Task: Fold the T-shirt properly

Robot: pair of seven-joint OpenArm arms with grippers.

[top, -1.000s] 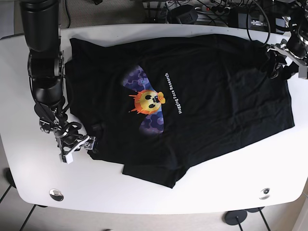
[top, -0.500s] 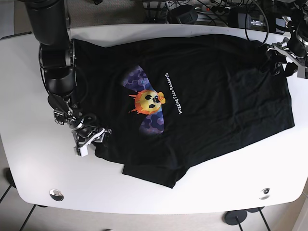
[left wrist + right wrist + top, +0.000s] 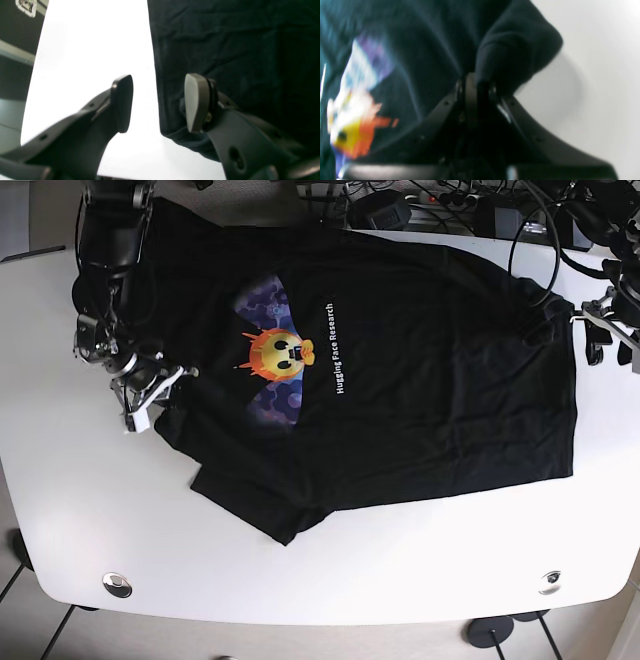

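A black T-shirt (image 3: 420,380) with an orange and purple print (image 3: 280,360) lies spread on the white table (image 3: 400,570). My right gripper (image 3: 150,395) is at the shirt's left edge, shut on a bunched fold of the black cloth (image 3: 515,50); the right wrist view is blurred, with the gripper (image 3: 480,87) clamped on the fold. My left gripper (image 3: 605,330) is at the shirt's right edge and stands open (image 3: 158,103). One finger (image 3: 196,102) is over the shirt (image 3: 237,50), the other finger (image 3: 122,102) over bare table.
Cables and equipment (image 3: 430,205) crowd the space behind the table's back edge. Two round metal fittings (image 3: 117,584) (image 3: 549,582) sit near the front edge. A dark case (image 3: 15,25) shows beyond the table edge in the left wrist view.
My right gripper has pulled back and up the table with the cloth in it, dragging the whole shirt to the left and back. My left gripper has shifted slightly right, off the shirt's corner.
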